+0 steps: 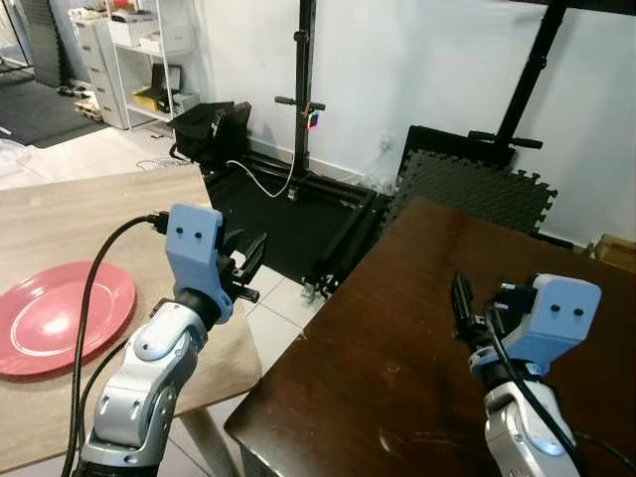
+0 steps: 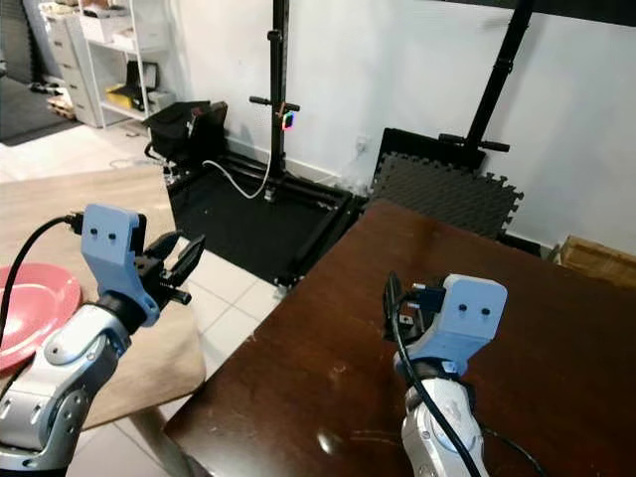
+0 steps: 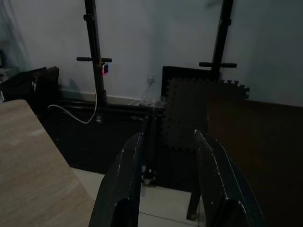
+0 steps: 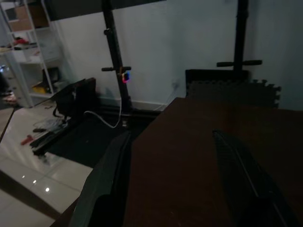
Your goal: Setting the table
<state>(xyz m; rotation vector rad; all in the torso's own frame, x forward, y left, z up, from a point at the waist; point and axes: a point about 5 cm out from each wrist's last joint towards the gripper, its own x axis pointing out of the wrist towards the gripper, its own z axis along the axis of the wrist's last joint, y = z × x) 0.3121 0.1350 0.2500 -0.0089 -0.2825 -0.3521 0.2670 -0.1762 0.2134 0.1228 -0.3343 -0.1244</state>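
Two tables stand before the robot with a strip of tiled floor (image 1: pixel 283 308) between them: a light wooden table (image 1: pixel 89 214) on its left and a dark brown table (image 1: pixel 417 328) on its right. One red plate (image 1: pixel 55 316) lies on the light table near its front edge, well apart from the dark one. The left gripper (image 1: pixel 248 260) hangs over the light table's corner, fingers spread and holding nothing, likely because it faces the gap rather than the plate. The right gripper (image 4: pixel 173 179) hovers above the dark tabletop, fingers parted and empty too. Both arms look poised, so I judge the plate has yet to be fetched across.
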